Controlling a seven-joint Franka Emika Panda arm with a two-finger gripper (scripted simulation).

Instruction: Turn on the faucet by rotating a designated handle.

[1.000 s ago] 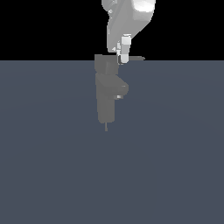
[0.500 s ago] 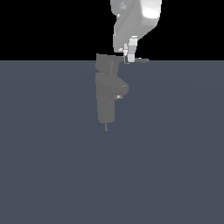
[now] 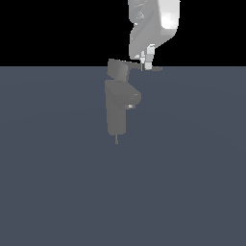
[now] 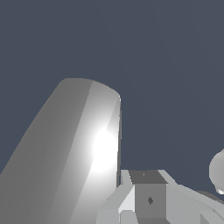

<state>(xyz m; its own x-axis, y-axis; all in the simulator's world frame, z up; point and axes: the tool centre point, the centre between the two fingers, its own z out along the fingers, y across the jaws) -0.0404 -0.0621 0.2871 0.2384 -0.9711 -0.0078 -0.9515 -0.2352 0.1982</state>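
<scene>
Where the white arm comes down from the top of the exterior view, its hand (image 3: 148, 61) hangs nearly upright over the thin grey handle (image 3: 144, 67), with the pale fingertips at the blade, out toward its free end on the exterior view's right. How wide the fingers stand, and whether they pinch the blade, cannot be told from either view. The handle is a long flat lever running level from a chunky block hub at its other end. That hub sits on top of the faucet (image 3: 116, 108), a matte grey column with rounded edges, standing upright on the flat slate-blue table (image 3: 192, 168) near the middle of the exterior view. A short stubby spout juts from the column toward the exterior view's right, below the lever. In the wrist view a broad rounded grey surface with a bright glare fills one side, beside a pale faceted part; which pieces these are is unclear.
</scene>
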